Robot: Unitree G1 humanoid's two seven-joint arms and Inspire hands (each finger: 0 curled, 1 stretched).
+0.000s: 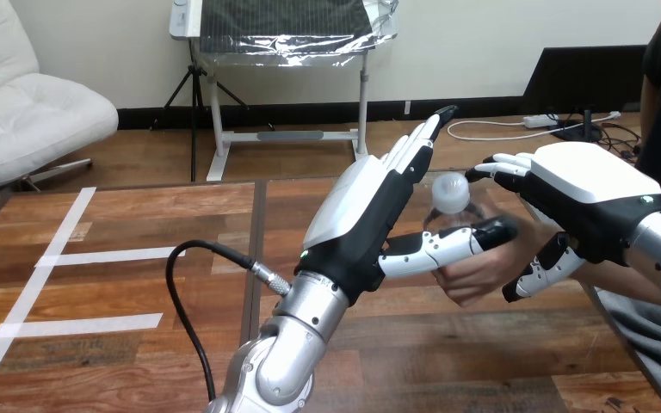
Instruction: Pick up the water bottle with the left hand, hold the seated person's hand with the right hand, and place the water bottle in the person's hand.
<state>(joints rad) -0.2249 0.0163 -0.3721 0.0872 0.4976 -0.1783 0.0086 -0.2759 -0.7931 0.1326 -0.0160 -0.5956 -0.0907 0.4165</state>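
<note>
Handover step: clear plastic water bottle [452, 194] rests in person's hand [473, 272]; left hand [368, 215] released, right hand [587, 193] open by person's wrist [604, 278]. Next: withdraw left.

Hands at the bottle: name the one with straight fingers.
The robot's left hand, fingers straight beside the water bottle. Its right hand is open by the person's wrist, fingers slightly bent; the person's hand grips the bottle.

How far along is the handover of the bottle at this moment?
Done: the water bottle is lifted and rests in the person's hand. In hand: the right hand is open by the person's wrist; the left hand, fingers straight, seems to touch the bottle with its thumb. Left: draw the left hand away.
</note>
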